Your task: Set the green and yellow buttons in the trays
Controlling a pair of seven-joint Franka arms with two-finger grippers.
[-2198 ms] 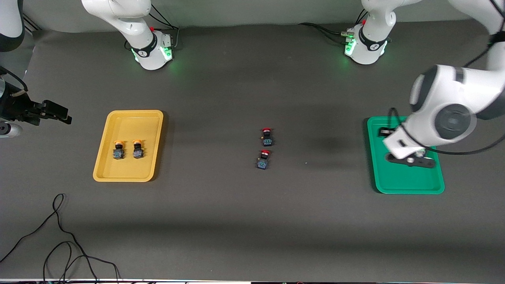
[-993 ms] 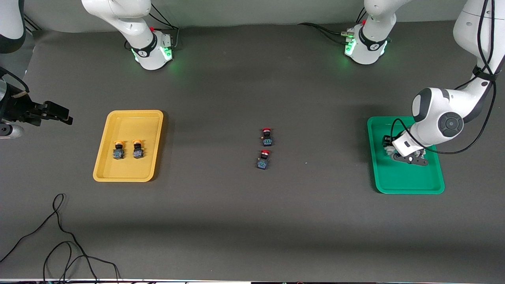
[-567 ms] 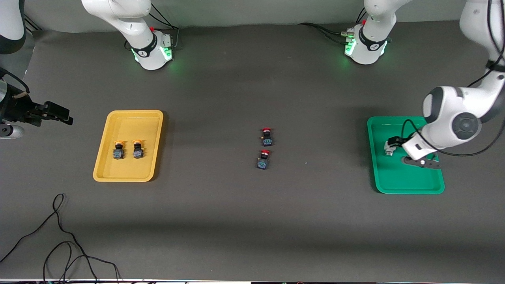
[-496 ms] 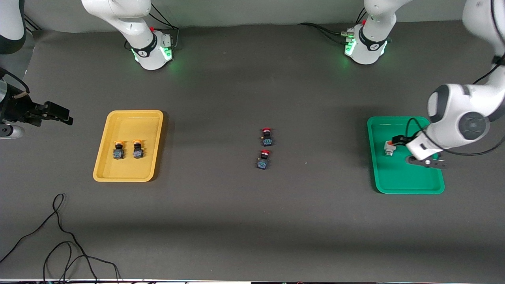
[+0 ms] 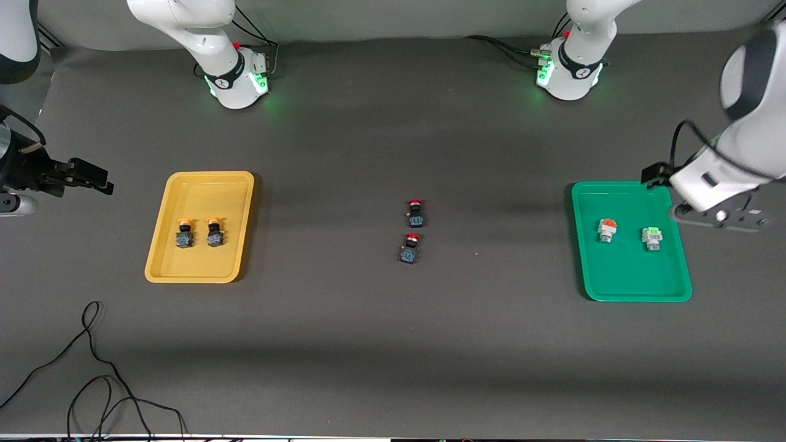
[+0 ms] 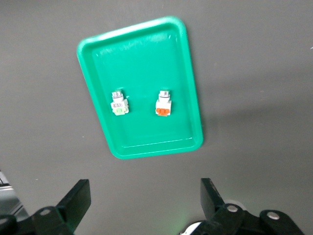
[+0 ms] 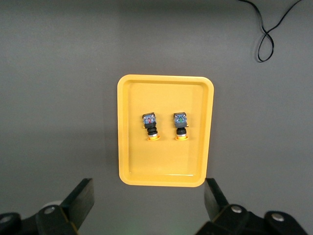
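Two yellow-capped buttons (image 5: 183,233) (image 5: 214,232) lie side by side in the yellow tray (image 5: 202,190). The right wrist view shows the same pair (image 7: 149,125) (image 7: 181,124) in that tray (image 7: 165,93). A pale-green button (image 5: 651,237) (image 6: 119,104) rests in the green tray (image 5: 626,270) (image 6: 142,58), apart from an orange-faced white button (image 5: 607,230) (image 6: 163,104). My left gripper (image 5: 688,184) (image 6: 145,200) hangs open and empty, high over the tray's edge at the left arm's end. My right gripper (image 5: 86,177) (image 7: 146,200) waits open and empty, raised over the right arm's end of the table.
Two red-capped black buttons (image 5: 416,213) (image 5: 410,248) lie mid-table, one nearer the front camera than the other. A loose black cable (image 5: 92,368) curls on the cloth near the front edge at the right arm's end.
My left gripper opened, left the orange-faced white button in the green tray, then rose and drew away toward the left arm's end. The right arm has not moved.
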